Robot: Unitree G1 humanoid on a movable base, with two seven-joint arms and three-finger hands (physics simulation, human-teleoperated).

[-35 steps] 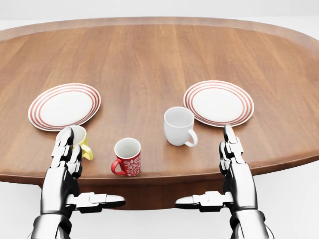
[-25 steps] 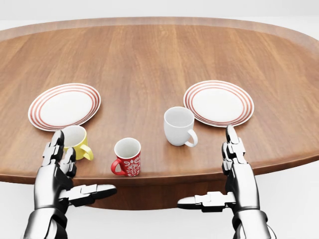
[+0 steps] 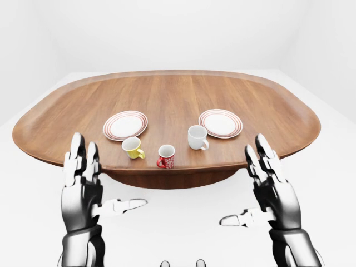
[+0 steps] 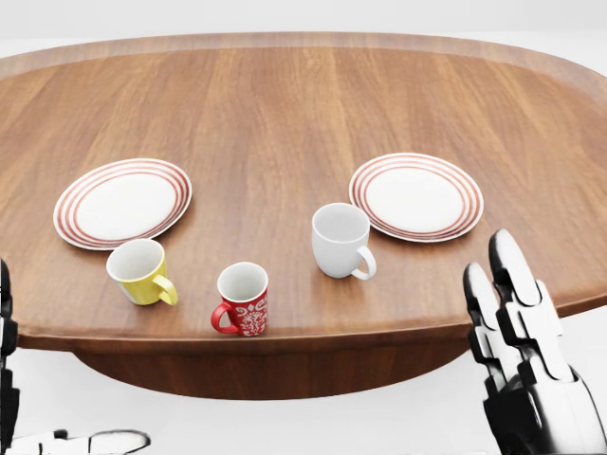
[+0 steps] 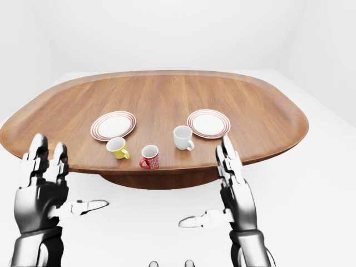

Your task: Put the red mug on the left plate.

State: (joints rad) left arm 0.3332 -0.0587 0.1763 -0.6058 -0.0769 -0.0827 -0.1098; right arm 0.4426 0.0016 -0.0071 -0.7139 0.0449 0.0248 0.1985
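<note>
Both robot hands, seemingly spread, hover apart from red mug (image 4: 243,299).

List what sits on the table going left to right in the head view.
Left plate → yellow mug → red mug → white mug → right plate.

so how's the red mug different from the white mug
The red mug is smaller, with a white pattern on it; the white mug is plain and wider. The red mug's handle points left in the head view, the white mug's right. Both stand upright, empty, on the table.
</note>
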